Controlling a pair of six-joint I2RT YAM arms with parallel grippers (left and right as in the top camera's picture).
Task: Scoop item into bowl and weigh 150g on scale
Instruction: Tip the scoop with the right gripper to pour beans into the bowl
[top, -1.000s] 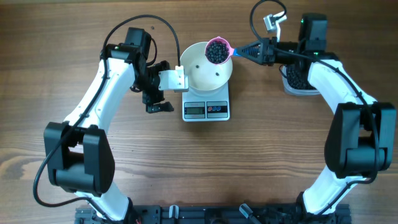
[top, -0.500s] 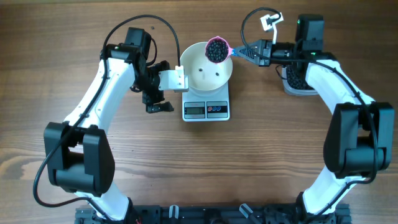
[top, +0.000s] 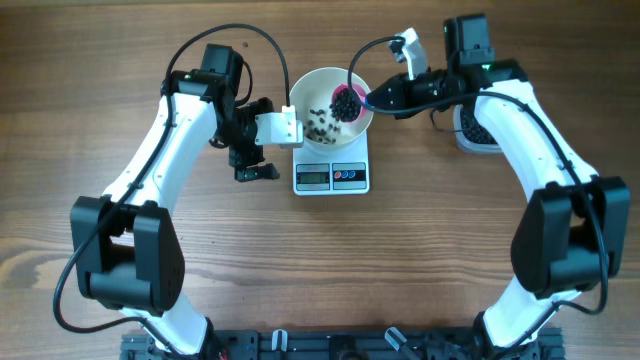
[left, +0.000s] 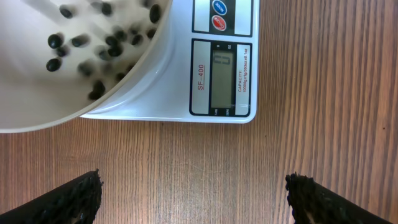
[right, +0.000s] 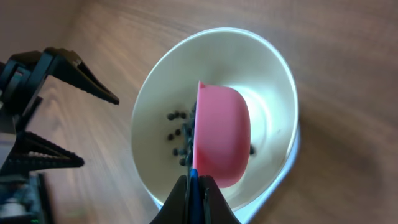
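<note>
my right gripper (right: 194, 182) pinches pink scoop (right: 221, 140) tipped over white bowl (right: 277, 87) (black beans (right: 177, 134) inside); my left gripper (left: 195, 191) spread.

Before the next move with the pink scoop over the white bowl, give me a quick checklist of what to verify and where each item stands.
1. The bowl sits on the scale: ok.
2. The right hand is shut on the scoop, tipped over the bowl: ok.
3. The beads land inside the bowl: ok.
4. The scoop is emptied: not ok, beads show in it from overhead.
5. The left hand is open and apart from the scale: ok.
6. The display reads clearly: cannot tell, digits unclear.
</note>
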